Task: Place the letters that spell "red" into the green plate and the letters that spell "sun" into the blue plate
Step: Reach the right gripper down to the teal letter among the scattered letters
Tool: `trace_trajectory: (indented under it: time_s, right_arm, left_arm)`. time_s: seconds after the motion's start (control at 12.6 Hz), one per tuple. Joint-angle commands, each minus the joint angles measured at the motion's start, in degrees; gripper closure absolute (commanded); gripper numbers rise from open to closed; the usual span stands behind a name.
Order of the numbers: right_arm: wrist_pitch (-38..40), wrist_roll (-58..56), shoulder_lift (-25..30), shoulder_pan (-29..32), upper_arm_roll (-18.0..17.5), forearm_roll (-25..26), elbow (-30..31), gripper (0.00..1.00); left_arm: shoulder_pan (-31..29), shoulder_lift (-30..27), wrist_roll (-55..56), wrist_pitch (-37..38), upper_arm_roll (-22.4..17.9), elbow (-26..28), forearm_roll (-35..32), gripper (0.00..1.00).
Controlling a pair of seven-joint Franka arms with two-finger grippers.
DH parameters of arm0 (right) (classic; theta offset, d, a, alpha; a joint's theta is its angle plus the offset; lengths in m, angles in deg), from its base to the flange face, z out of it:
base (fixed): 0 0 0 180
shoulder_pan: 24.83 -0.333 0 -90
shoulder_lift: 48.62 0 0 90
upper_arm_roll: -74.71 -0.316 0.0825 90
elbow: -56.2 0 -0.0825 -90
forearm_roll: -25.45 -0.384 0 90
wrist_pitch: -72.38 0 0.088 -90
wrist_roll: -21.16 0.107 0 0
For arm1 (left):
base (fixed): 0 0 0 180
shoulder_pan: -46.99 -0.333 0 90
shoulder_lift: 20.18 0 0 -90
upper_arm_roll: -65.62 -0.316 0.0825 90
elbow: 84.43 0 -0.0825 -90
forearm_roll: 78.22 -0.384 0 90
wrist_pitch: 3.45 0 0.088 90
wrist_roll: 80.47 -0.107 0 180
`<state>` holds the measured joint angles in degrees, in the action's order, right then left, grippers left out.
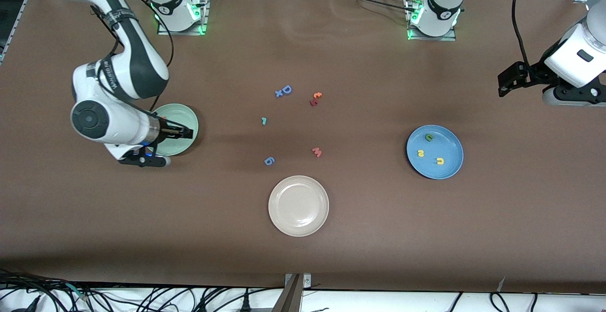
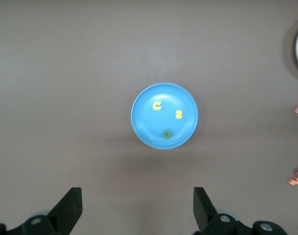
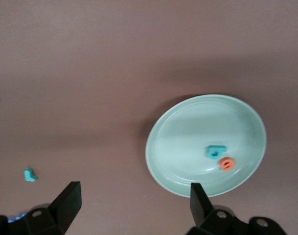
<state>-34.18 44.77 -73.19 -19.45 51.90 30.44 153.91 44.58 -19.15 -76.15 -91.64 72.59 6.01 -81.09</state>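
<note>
Risks first. You had one "red" letter still out: the teal r [image 1: 263, 121] lay on the bare counter [image 1: 360, 236], nearer the right arm's end than the blue D [image 1: 286, 89]. It was tiny and thin, so a low grasp could have skidded it or pinched only its edge and dropped it short of the green plate [image 1: 189, 119]. The blue g [image 1: 269, 161] sat not far from it, nearer the front camera; you could have taken it for a task letter.

Right end effector [image 1: 182, 133] hung over the green plate, fingers apart, holding nothing. Left end effector [image 1: 503, 84] waited off at the left arm's end of the counter, fingers apart, empty.

Counts:
- Green plate: two letters, teal d [image 3: 215, 151] and orange e [image 3: 227, 164], just beside each other.
- Blue plate [image 1: 452, 172]: three letters, green arch [image 1: 429, 137], yellow s [image 1: 420, 153], yellow arch [image 1: 440, 161]. That word looked finished.
- Plates: three, counting the white plate [image 1: 298, 205], which was bare.
- Loose non-task letters: blue D with a small blue piece touching it, the red-orange pair [image 1: 316, 98], the pink w [image 1: 316, 151], the blue g.
</note>
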Motion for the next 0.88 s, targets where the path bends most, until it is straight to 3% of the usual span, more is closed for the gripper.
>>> trace_trajectory:
  time_s: [0.0, 0.48, 0.8]
  right_arm:
    - [0.21, 4.84, -0.58, -3.35, -0.31, -1.04, -0.68, 0.02]
    - [-6.29, 13.55, -4.79, -12.58, -0.31, -2.18, 0.63, 0.03]
    - [-16.56, 15.57, -4.71, -14.00, -1.87, -2.18, 10.37, 0.03]
  left_arm:
    - [1.00, -3.76, -0.18, -1.82, -2.75, 4.66, 1.73, 0.00]
    - [0.83, -2.27, -4.41, 0.37, -2.57, 0.79, 1.20, 0.00]
    - [0.21, -1.83, -4.41, 0.47, -2.66, 0.70, 1.20, 0.00]
